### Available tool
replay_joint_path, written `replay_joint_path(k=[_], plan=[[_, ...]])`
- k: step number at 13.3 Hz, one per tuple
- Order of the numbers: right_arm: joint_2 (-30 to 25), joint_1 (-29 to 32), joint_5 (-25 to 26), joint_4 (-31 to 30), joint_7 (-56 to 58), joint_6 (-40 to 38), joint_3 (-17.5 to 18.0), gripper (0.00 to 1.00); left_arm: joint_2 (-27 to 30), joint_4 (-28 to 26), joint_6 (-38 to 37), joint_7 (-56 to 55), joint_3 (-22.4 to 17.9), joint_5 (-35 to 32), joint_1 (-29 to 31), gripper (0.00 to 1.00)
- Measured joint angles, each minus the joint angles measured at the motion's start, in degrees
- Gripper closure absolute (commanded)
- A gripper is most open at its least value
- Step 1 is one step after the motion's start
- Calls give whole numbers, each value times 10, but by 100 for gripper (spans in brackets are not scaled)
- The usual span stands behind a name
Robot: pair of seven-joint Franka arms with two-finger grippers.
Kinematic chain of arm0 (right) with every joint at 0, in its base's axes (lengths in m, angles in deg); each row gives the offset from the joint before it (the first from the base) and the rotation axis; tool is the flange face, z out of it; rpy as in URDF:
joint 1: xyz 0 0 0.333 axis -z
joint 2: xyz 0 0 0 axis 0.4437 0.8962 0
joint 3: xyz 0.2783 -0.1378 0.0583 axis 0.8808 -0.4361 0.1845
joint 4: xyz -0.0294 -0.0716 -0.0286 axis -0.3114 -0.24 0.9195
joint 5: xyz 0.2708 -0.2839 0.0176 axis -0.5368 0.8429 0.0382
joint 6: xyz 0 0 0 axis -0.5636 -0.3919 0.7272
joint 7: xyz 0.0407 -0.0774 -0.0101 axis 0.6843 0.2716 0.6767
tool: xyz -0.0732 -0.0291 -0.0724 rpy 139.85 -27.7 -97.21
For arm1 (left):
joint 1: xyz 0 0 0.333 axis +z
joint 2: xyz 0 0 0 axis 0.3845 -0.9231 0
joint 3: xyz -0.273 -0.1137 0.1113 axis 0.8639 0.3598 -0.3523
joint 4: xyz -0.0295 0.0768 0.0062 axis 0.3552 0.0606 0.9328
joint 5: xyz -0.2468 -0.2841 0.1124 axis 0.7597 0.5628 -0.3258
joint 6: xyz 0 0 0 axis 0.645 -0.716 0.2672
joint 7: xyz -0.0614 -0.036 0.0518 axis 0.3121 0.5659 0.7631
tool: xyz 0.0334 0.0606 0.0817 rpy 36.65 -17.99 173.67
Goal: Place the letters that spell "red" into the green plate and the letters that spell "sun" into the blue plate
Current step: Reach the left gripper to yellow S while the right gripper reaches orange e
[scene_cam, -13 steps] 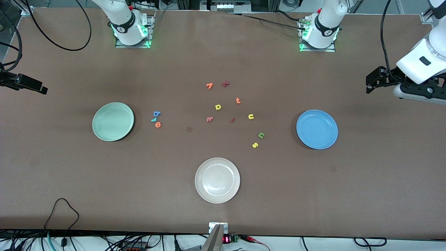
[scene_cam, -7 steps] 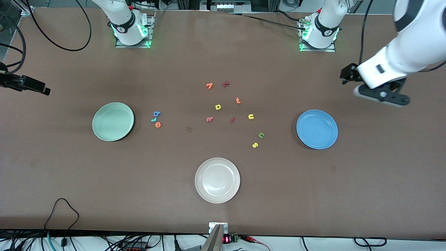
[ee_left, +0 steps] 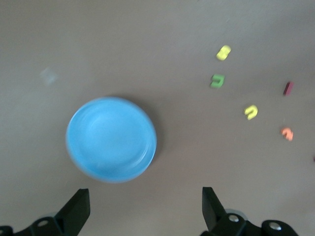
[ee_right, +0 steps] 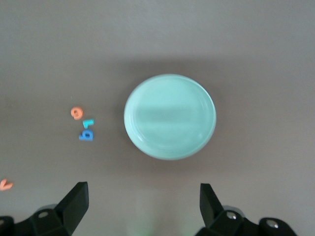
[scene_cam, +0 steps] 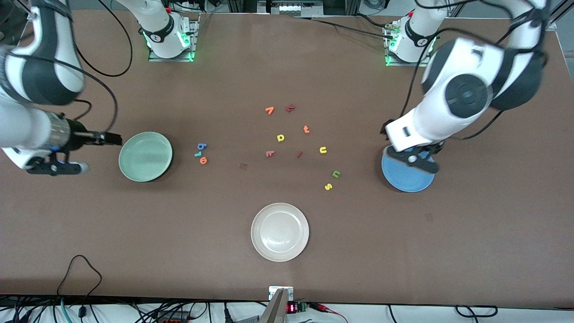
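The green plate [scene_cam: 145,156] [ee_right: 170,116] lies toward the right arm's end of the table. Beside it sit the blue d [scene_cam: 202,146], teal r [scene_cam: 197,154] and orange e [scene_cam: 203,160]. The blue plate [scene_cam: 408,175] [ee_left: 111,139] lies toward the left arm's end. The yellow u [scene_cam: 323,150], olive n [scene_cam: 336,173] and yellow s [scene_cam: 328,186] lie between it and the table's middle. My left gripper [scene_cam: 391,133] [ee_left: 145,206] hangs open over the table at the blue plate's rim. My right gripper [scene_cam: 110,138] [ee_right: 142,206] hangs open over the table beside the green plate. Both are empty.
A cream-white plate [scene_cam: 280,232] sits nearer the front camera at the middle. Other loose letters lie mid-table: a yellow d-shape [scene_cam: 280,137], an orange t [scene_cam: 306,129], an orange piece [scene_cam: 269,110] and dark red ones [scene_cam: 290,107].
Both arms have swung in from the table's ends: the left gripper to the blue plate, the right gripper to the green plate. No letter or plate has moved.
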Motion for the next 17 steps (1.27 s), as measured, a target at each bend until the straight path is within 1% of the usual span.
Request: replay_joint_path(k=[3,5,7,9,11,13,14,15,16,17], plan=[[36,-43,0,-4,-2,70,1,0,-71,1,94,-1,6,0,-24,0],[50,-68,0,-22,-5,134,4,0,-117,7,152,-1,20,0,-30,0],[54,-78,0,-71,-10,216,17,0,-154,14,209,0,30,0,-44,0],[59,-80,0,-124,-18,282,33,0,-184,14,257,0,31,-1,-62,0],[74,-90,0,-149,-31,312,42,0,-214,15,300,0,32,-1,-75,0],[98,-109,0,-154,-48,340,46,0,-239,15,327,0,32,-4,-80,3],[109,-116,0,-154,-54,349,47,0,-250,15,344,0,31,-14,-80,5],[117,-119,0,-155,-56,357,49,1,-259,16,360,0,31,-30,-80,10],[125,-120,0,-155,-56,366,50,9,-266,16,368,0,30,-50,-80,15],[132,-122,0,-157,-56,375,50,13,-270,16,372,0,30,-68,-79,16]])
